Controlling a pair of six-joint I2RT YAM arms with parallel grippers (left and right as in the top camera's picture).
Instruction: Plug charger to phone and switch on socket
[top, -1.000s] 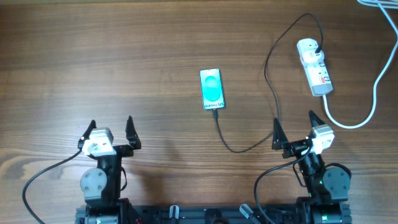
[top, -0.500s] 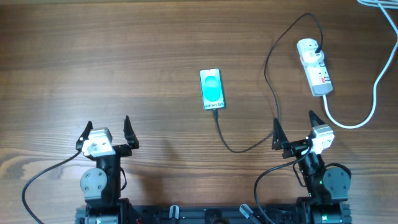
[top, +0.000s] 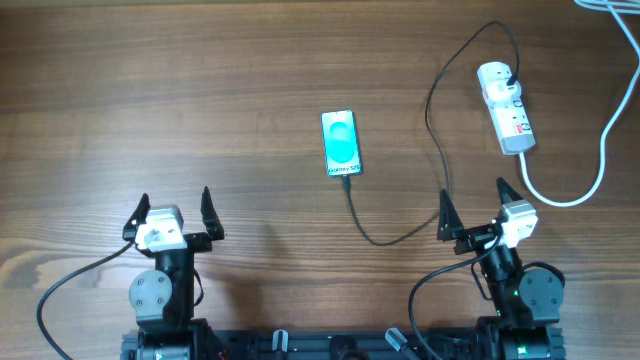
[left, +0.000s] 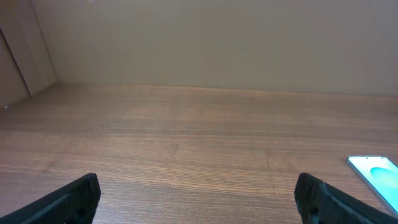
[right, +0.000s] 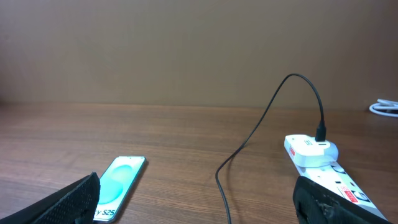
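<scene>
The phone (top: 340, 143) lies flat mid-table, its screen lit cyan. It also shows in the right wrist view (right: 119, 180) and at the right edge of the left wrist view (left: 376, 171). The black charger cable (top: 437, 150) runs from a white adapter on the far end of the socket (top: 510, 118), loops down, and its tip meets the phone's near edge. I cannot tell if it is seated. The cable (right: 249, 146) and the socket (right: 323, 158) show in the right wrist view. My left gripper (top: 174, 205) (left: 199, 205) and right gripper (top: 472, 200) (right: 196, 205) are open and empty, near the front edge.
The socket's thick white cord (top: 590, 170) curves off to the right and up past the far right corner. The cable's low loop (top: 385, 240) lies just left of my right gripper. A plain wall stands beyond the wooden table (top: 150, 80).
My left gripper has shifted slightly to the left. The right gripper, phone, cable and socket have not moved.
</scene>
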